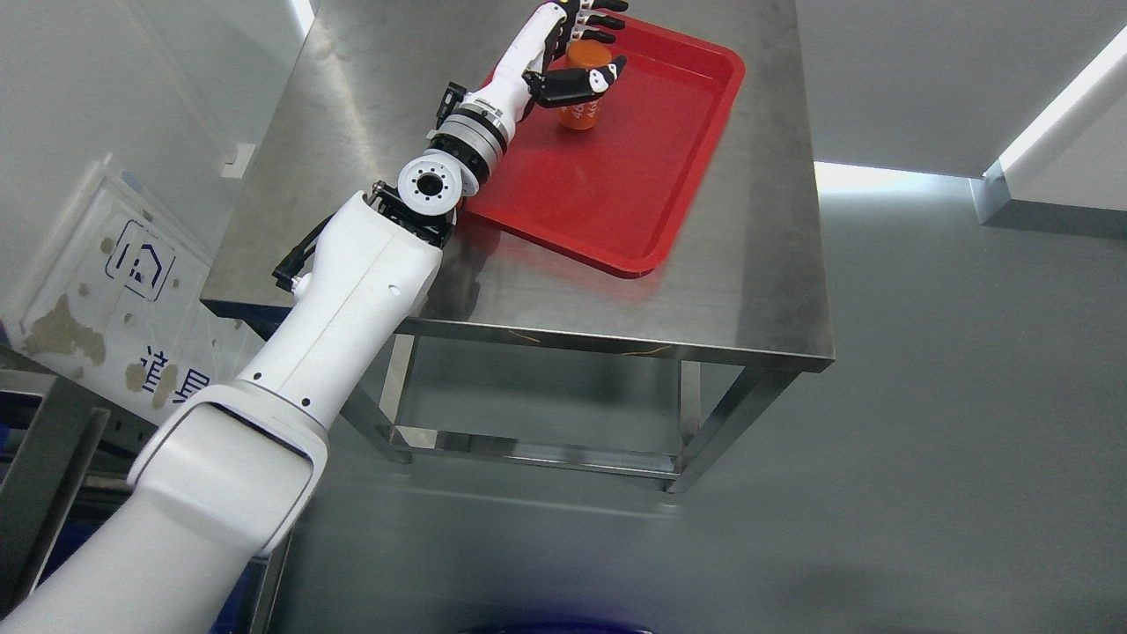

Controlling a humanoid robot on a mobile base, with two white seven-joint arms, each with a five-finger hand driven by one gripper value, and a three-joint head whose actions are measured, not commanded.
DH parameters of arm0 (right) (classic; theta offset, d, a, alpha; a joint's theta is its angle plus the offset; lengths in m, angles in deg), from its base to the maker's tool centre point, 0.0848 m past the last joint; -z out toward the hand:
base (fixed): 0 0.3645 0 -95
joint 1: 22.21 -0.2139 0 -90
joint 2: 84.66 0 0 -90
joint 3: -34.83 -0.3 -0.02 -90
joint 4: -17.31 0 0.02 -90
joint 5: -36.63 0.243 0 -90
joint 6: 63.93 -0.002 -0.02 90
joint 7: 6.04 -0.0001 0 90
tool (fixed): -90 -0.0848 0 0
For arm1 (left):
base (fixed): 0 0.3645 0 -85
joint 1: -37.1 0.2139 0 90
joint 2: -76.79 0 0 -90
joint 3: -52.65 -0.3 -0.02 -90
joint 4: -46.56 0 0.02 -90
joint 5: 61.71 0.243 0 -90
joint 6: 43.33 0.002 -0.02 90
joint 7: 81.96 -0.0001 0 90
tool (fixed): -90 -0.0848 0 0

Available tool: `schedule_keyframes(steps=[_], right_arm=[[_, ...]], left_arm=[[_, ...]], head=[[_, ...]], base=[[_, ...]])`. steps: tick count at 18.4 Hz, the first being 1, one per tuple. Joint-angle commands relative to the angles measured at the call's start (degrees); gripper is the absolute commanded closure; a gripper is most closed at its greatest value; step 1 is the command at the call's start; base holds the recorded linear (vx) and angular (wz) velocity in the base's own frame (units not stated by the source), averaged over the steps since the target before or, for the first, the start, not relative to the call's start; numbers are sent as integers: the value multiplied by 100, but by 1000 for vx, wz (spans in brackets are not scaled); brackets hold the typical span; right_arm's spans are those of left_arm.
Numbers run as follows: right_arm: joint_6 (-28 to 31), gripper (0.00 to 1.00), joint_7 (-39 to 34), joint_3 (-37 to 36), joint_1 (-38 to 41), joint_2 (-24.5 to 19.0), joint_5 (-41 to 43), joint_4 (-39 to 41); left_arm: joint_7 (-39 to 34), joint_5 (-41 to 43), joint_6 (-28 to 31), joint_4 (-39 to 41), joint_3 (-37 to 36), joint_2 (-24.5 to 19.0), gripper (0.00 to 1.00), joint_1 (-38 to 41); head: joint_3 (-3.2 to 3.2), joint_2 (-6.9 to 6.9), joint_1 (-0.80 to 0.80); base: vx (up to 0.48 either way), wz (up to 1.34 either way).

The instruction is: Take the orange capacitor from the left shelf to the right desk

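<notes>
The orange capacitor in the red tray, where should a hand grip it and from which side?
Grip the orange capacitor around its round side wall, coming from the tray's open left side, as the left hand does now. It stands upright, so thumb and fingers can wrap opposite sides of the cylinder.

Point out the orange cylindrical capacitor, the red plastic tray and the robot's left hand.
orange cylindrical capacitor point(580, 115), head view, lower side wall.
red plastic tray point(636, 261), head view, near rim.
left hand point(588, 53), head view, between thumb and fingers, around the capacitor.
</notes>
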Motion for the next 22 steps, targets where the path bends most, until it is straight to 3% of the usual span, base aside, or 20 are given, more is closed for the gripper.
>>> schedule_keyframes(steps=[1, 3, 6, 9, 12, 14, 18, 22], right_arm=[[-1, 0, 4, -62, -9, 100, -26, 193], [8, 0, -5, -62, -9, 100, -26, 193], [-1, 0, -5, -62, -9, 100, -26, 193], [-1, 0, -5, -62, -9, 100, -26, 193], [-1, 0, -5, -62, -9, 100, -26, 193], [-1, 0, -5, -62, -9, 100, -26, 193], [-1, 0, 4, -62, -9, 100, -26, 193], [-1, 0, -5, -62, -9, 100, -26, 193]], left_arm=[[31, -19, 48, -304, 114, -100, 45, 3], [40, -19, 57, -103, 447, -100, 36, -6], [-3, -28, 381, 538, 966, -100, 0, -15], [-100, -36, 382, 1338, 1746, -100, 0, 3], [-30, -36, 452, 1611, 2451, -100, 0, 64], [-12, -36, 671, 2181, 2742, -100, 0, 527], [-12, -36, 1217, 4035, 2839, -562, 0, 2004], [-117, -36, 1208, 4662, 2892, -423, 0, 2771]], head=[[0, 0, 0], [0, 0, 0], [0, 0, 0], [0, 0, 0], [0, 0, 0], [0, 0, 0], [0, 0, 0], [0, 0, 0]], base=[[0, 0], [0, 0], [0, 0], [0, 0], [0, 0], [0, 0], [0, 0], [0, -3]])
